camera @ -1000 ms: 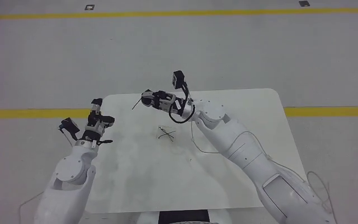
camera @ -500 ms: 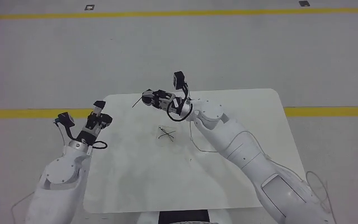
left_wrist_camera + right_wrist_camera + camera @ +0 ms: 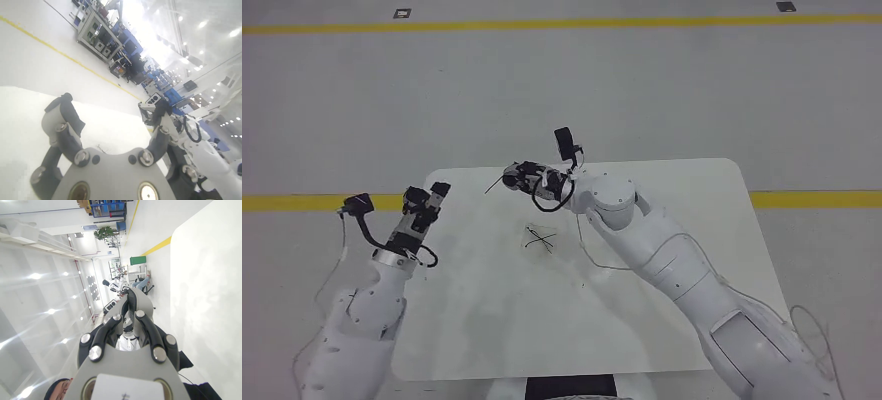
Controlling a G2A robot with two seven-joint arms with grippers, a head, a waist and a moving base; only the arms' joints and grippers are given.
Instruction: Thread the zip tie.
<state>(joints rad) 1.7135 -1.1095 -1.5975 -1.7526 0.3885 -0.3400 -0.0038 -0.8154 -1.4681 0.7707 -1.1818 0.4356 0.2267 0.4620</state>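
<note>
White surface [image 3: 672, 300] on pale floor, yellow line [image 3: 822, 199] running past behind it. Up around 11 o'clock near far edge, right hand [image 3: 509, 178] clenched on zip tie [image 3: 492, 186], thin black strand poking out toward 8 o'clock. Over at 10 o'clock by surface's side edge, left hand [image 3: 426, 192] released, fingers spread wide (left wrist view shows that gap nicely). Small tangle of spare ties [image 3: 539, 239] lying flat near middle, well apart from both hands.
</note>
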